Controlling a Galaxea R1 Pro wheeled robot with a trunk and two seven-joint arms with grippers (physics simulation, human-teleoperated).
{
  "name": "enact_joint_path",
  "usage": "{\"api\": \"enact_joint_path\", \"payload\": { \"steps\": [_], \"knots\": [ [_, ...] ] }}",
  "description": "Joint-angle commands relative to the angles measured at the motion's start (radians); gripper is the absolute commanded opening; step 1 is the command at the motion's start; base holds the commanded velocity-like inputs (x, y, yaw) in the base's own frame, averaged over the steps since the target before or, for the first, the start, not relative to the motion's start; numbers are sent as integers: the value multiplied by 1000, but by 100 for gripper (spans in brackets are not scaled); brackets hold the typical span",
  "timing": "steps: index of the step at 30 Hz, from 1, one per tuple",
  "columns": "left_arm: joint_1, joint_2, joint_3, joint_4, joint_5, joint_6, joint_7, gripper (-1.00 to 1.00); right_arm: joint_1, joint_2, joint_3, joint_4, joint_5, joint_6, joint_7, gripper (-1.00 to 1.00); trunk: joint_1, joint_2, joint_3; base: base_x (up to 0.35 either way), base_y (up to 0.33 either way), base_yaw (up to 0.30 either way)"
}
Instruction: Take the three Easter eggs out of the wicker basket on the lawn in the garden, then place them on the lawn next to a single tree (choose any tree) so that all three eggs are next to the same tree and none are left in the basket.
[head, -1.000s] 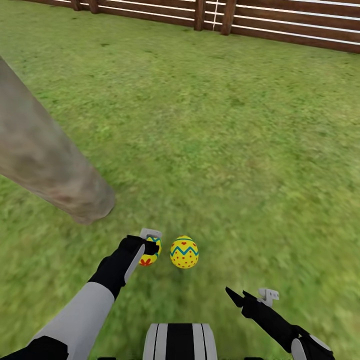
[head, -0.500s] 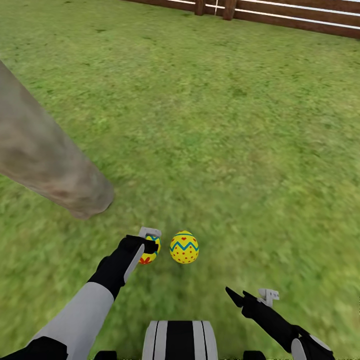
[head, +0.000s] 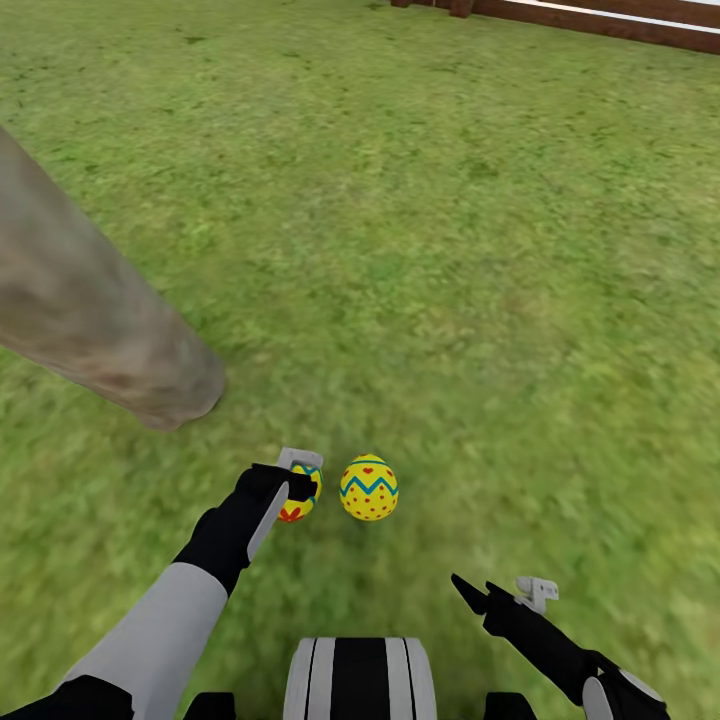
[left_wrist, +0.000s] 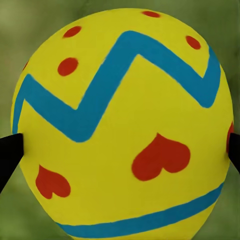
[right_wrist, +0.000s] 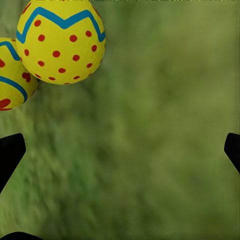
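Leaning in from the left, the tree (head: 110, 340) meets the lawn (head: 480, 280) just beyond the left pincer (head: 298, 483), which is clamped on a heart-marked egg (head: 301, 497) held low over the grass, long axis roughly upright. Just beside it, to the right, a dotted egg (head: 368, 488) stands on the lawn. Farther right and nearer the robot, the right pincer (head: 503, 592) hangs spread and empty.

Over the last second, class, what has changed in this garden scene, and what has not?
The head camera tilted down: the fence slid towards the top edge of the head view, and the tree and grass shifted with it. Nothing was taken or released. The left gripper stays closed on the heart-marked egg, beside the dotted egg resting on the lawn. The right gripper hangs open as before.
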Motion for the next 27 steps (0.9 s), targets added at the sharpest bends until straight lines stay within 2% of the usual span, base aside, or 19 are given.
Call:
{"api": "enact_joint_path", "payload": {
  "steps": [1, 8, 9, 20, 27],
  "knots": [
    [0, 1, -3, 51, 15, -31, 8, -100, -1, 1, -2, 0, -6, 8, 3, 100, 0, 0, -1, 0, 0, 0],
    [0, 1, -3, 53, 15, -31, 8, -100, 0, 1, -3, 0, -6, 8, 3, 100, 0, 0, -1, 0, 0, 0],
    [0, 1, -3, 53, 15, -31, 8, 100, -1, 1, -3, 0, -6, 8, 3, 100, 0, 0, -1, 0, 0, 0],
    [0, 1, -2, 55, 15, -31, 8, 100, -1, 1, -3, 0, -6, 8, 3, 100, 0, 0, -1, 0, 0, 0],
    [0, 1, -2, 58, 15, -29, 8, 100, -1, 1, -3, 0, -6, 8, 2, 100, -3, 2, 26, 0, 0, 0]
  ]
}}
